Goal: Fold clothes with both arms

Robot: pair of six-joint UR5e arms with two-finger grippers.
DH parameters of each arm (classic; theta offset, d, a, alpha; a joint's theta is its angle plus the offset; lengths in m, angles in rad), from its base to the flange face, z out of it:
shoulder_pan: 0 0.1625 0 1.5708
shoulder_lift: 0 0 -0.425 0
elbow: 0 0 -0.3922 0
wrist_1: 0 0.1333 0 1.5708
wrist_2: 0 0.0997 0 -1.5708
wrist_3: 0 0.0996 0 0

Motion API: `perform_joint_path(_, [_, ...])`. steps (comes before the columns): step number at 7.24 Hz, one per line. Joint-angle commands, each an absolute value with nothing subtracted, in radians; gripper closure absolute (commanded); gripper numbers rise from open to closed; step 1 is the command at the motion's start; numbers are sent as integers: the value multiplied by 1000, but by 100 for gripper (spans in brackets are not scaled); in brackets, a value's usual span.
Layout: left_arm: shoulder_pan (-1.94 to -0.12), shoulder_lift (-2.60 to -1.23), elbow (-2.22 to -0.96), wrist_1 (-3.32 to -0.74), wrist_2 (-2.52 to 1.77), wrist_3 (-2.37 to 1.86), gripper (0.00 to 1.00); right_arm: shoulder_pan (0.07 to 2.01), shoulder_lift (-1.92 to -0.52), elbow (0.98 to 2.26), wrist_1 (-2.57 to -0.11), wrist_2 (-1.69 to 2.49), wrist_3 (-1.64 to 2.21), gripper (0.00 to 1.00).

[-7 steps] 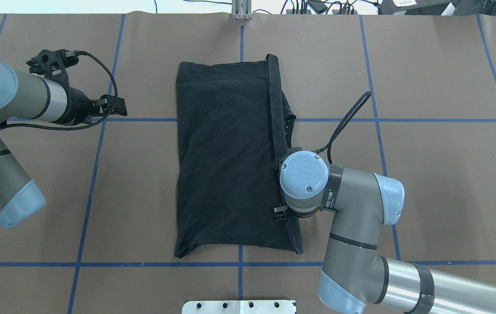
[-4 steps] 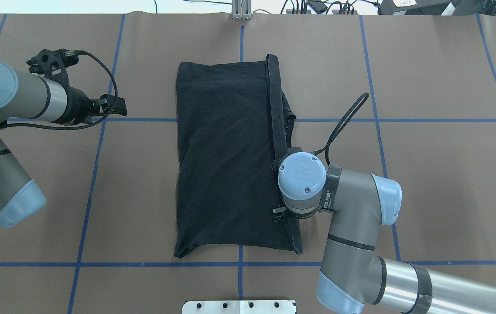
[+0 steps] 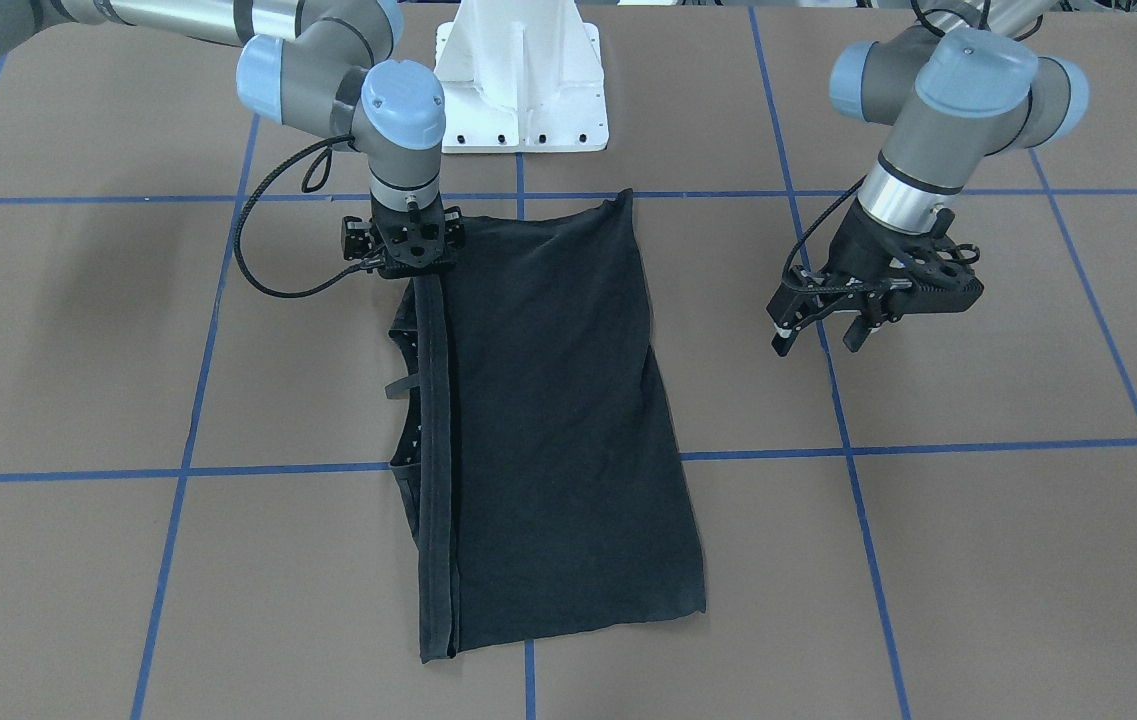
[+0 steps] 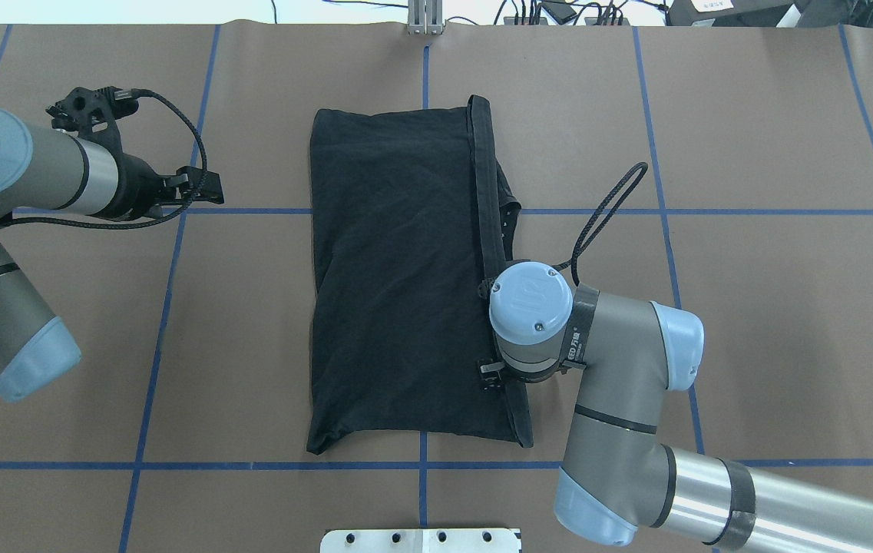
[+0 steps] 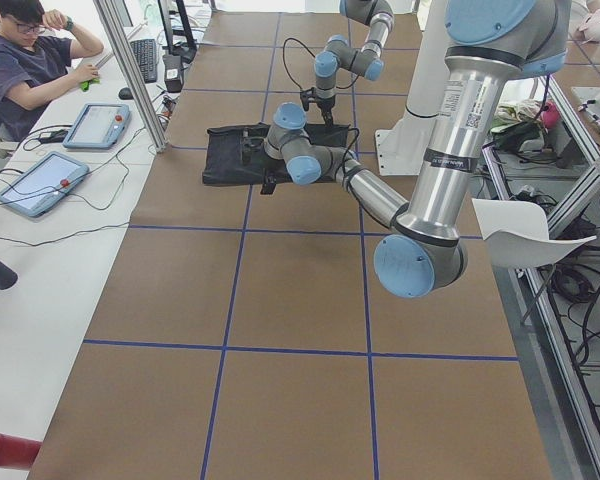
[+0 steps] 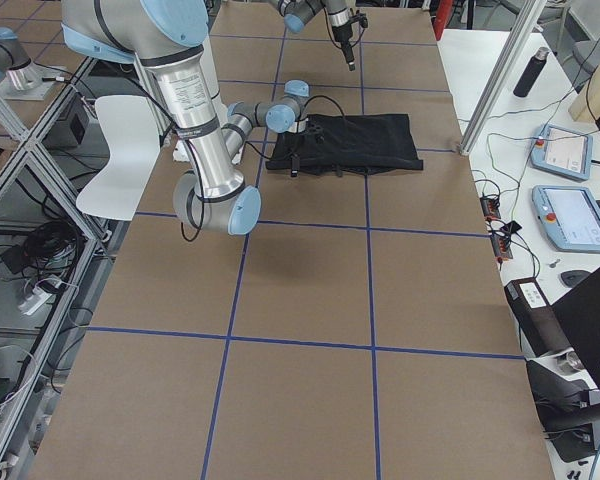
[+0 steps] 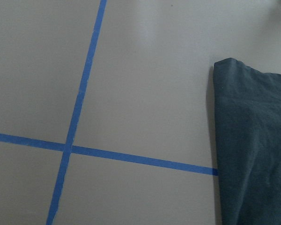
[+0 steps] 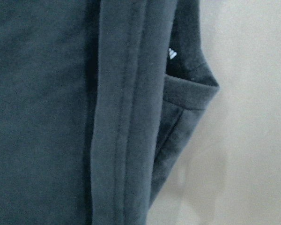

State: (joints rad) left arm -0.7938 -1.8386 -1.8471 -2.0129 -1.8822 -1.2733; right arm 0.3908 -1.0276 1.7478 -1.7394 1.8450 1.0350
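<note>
The black T-shirt (image 4: 398, 269) lies folded into a long rectangle in the middle of the table, also in the front view (image 3: 548, 420). Its logo is hidden. A hem band (image 8: 117, 117) runs along its right edge, with a small white mark (image 8: 172, 54) near the collar. My right gripper (image 3: 410, 262) stands straight down on the near end of that band. Its fingers are partly hidden under the wrist (image 4: 530, 299), but it is open. My left gripper (image 3: 816, 340) is open and empty, above bare table well to the left of the shirt (image 7: 253, 140).
The white pedestal base (image 3: 518, 80) stands at the robot's edge of the table. Blue tape lines (image 7: 79, 103) grid the brown table. The right arm's black cable (image 4: 605, 207) loops beside the shirt. A seated operator (image 5: 30, 60) and tablets are past the far edge.
My right wrist has hardly moved over the shirt's hem. The left arm and the shirt have not moved.
</note>
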Motion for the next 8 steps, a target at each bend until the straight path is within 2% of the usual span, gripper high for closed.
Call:
perform_joint_path(1, [-792,-1841,-1847,-2014,-1882,-1278,0,414,-1041,1750,-1743,1868,1028,0])
perform_joint_path(4, [-792,-1847,-1847,-2013,-1882,-1276,0,445,-1110,1773,-1743,1871,1022,0])
perform_joint_path(6, [-792,-1847,-1847,-2013,-1882,-1276,0,474,-1240,1879,-1743,1873,956,0])
perform_joint_path(8, [-792,-1847,-1845,-2013,-1881,-1273,0,498,-1224,1928,-1741,1919,965,0])
